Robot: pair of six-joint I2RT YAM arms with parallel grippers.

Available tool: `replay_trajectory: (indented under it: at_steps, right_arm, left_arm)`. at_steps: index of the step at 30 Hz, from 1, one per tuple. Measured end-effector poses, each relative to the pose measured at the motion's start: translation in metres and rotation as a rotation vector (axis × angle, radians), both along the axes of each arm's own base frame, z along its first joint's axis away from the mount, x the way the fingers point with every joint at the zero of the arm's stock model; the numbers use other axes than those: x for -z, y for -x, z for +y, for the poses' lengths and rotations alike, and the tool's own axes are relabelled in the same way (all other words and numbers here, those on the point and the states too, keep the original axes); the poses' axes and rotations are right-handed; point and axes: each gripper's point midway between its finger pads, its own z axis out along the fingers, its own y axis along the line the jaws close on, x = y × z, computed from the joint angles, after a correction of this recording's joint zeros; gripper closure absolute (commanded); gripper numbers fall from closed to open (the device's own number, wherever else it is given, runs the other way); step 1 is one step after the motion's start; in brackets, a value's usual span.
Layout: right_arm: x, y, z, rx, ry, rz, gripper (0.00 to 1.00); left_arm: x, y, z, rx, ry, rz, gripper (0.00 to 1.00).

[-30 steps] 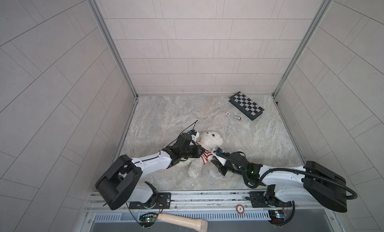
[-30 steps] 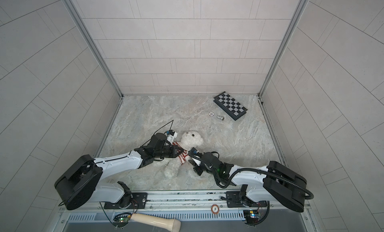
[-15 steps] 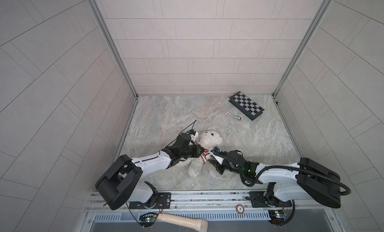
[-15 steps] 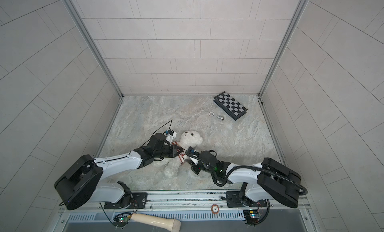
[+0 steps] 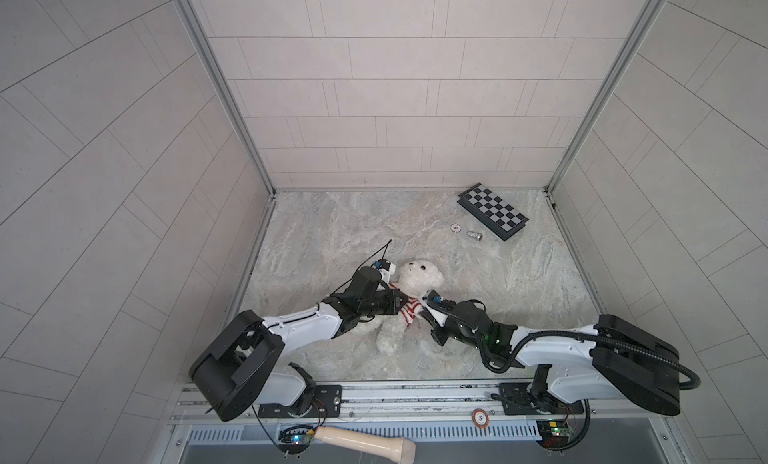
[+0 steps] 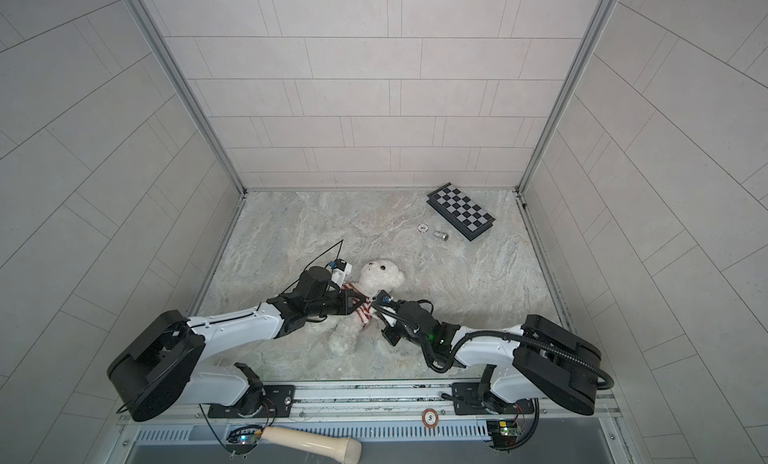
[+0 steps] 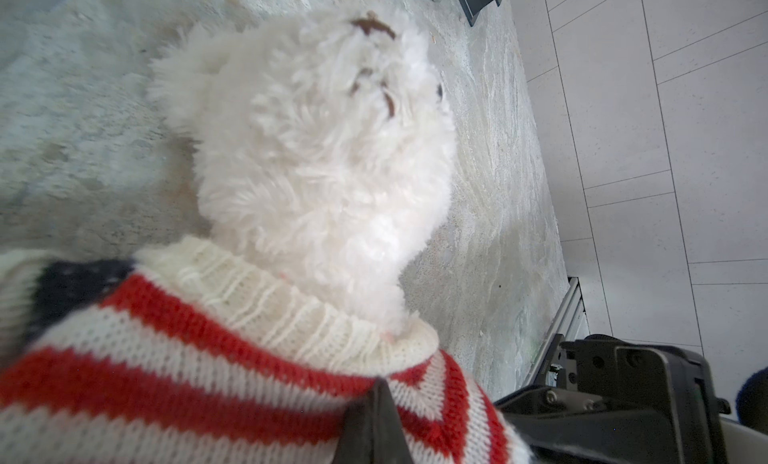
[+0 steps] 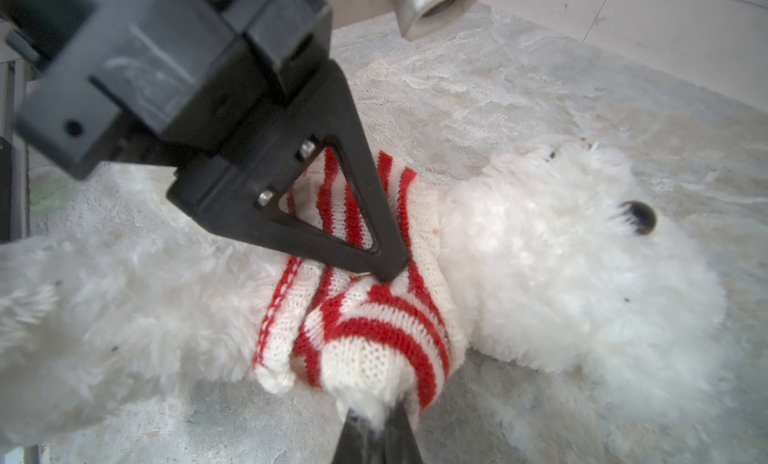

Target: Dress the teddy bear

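The white teddy bear lies on its back on the marble floor, head toward the back wall. A red-and-white striped sweater sits around its neck and chest, with the collar under the head. My left gripper is shut on the sweater's chest, seen from the right wrist as a black triangular finger. My right gripper is shut on the fluffy paw poking out of a sleeve.
A checkerboard lies at the back right, with a small white disc and a metal piece beside it. A pale wooden handle lies below the front rail. Tiled walls close in on three sides.
My right gripper moved in toward the bear's sleeve and closed on the paw. The left gripper stayed shut on the sweater without moving.
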Motion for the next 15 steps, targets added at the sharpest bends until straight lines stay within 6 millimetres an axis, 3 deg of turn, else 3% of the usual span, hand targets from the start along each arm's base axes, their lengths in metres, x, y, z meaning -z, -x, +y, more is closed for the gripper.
replay_trajectory:
  at_steps: [15]
  right_arm:
    - [-0.009,0.006,-0.025,0.043,0.002,-0.042,1.0]
  left_arm:
    - [0.004,-0.008,0.02,-0.001,-0.056,-0.033,1.0]
